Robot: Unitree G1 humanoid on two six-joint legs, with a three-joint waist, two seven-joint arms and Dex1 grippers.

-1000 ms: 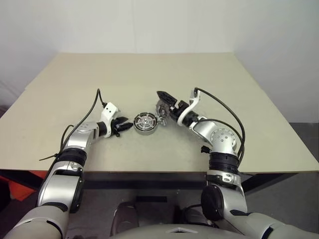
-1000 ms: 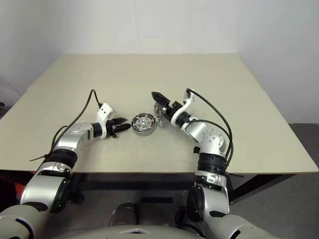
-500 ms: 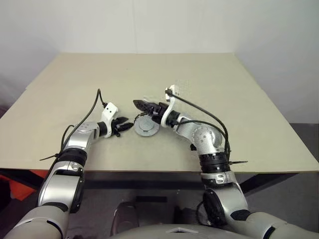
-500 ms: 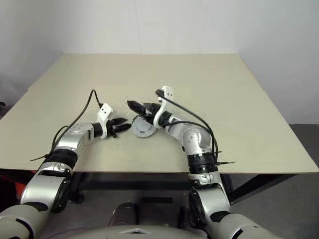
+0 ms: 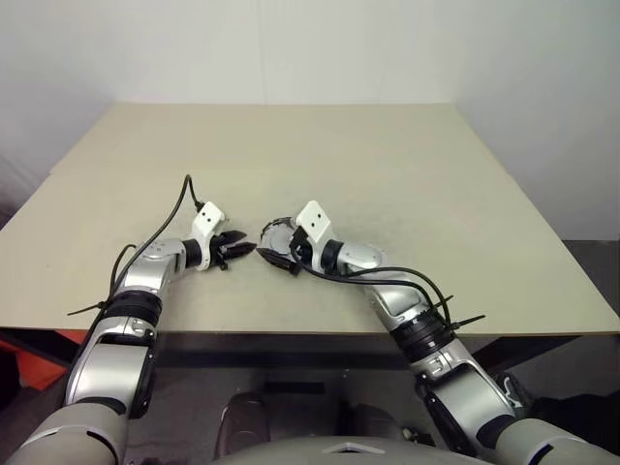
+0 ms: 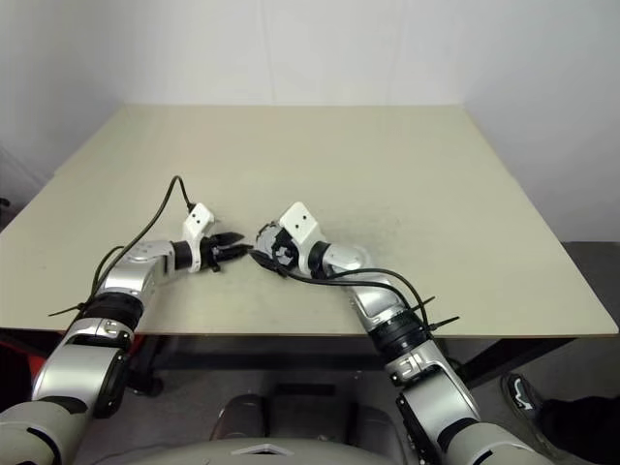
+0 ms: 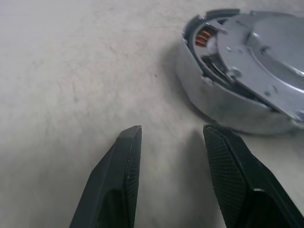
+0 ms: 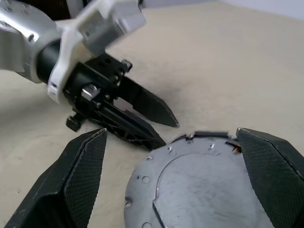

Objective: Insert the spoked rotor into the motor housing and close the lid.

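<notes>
step: seat flat grey notched metal lid point(image 7: 266, 52) | tilted on round silver motor housing point(image 7: 223, 102) | right pincer point(image 8: 175, 175) apart astride, left pincer point(image 7: 175, 142) apart beside | press level

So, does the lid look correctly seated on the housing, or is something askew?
The lid looks askew: in the left wrist view it sits tilted on the motor housing, with copper windings showing through a gap at one edge. It seems not fully seated.
</notes>
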